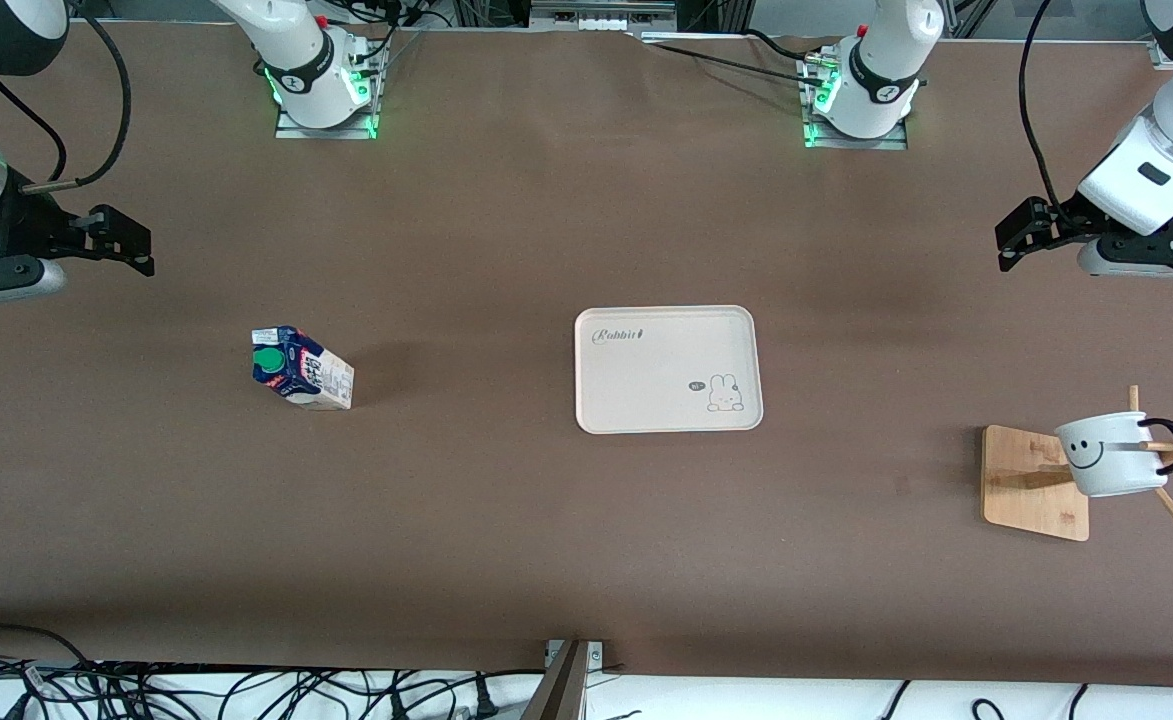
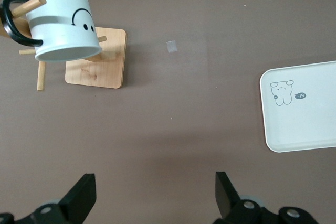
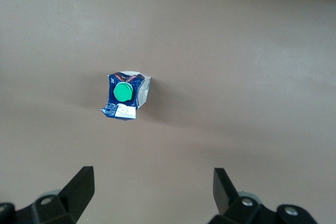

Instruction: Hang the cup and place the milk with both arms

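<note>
A: Item one, nearest the front camera: the cup (image 1: 1111,455), white with a black smiley, hangs by its black loop handle on a peg of the wooden rack (image 1: 1036,483), at the left arm's end, so we count hanging as done.

B: Item two: the milk (image 1: 302,368), blue-and-white carton with a green cap, stands upright on the table at the right arm's end, well apart from the tray (image 1: 666,368). We judge it unplaced.

A: Farthest: left gripper (image 1: 1016,238) and right gripper (image 1: 128,243), both with fingers apart, holding nothing, waiting over bare table.
</note>
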Robot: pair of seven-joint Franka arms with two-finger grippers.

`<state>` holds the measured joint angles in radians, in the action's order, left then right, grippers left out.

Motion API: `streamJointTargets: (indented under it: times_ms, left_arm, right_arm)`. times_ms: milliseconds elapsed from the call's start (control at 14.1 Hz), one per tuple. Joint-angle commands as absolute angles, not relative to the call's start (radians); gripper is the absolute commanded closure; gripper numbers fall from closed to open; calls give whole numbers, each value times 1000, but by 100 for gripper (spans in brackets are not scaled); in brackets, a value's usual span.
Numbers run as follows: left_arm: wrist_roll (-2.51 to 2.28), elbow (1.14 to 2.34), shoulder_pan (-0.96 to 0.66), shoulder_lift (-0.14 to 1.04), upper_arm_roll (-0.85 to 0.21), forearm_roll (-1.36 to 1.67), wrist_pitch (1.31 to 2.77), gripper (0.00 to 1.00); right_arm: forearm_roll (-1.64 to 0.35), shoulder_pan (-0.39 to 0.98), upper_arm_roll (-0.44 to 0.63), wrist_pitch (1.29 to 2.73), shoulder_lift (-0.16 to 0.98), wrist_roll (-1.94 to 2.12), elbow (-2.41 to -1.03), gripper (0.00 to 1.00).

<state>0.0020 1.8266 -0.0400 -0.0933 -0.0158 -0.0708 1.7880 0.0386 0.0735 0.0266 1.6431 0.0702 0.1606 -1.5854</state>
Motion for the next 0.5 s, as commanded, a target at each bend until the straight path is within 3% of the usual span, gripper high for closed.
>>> streamJointTargets:
  times_ms: [0, 427]
  left_arm:
    - [17, 1798, -43, -84, -14, -66, 1764, 0]
    - [12, 1780, -43, -68, -9, -61, 1766, 0]
  right_arm:
    - [41, 58, 14, 1635, 69, 156, -1580, 0]
    - [41, 58, 14, 1635, 69, 156, -1582, 0]
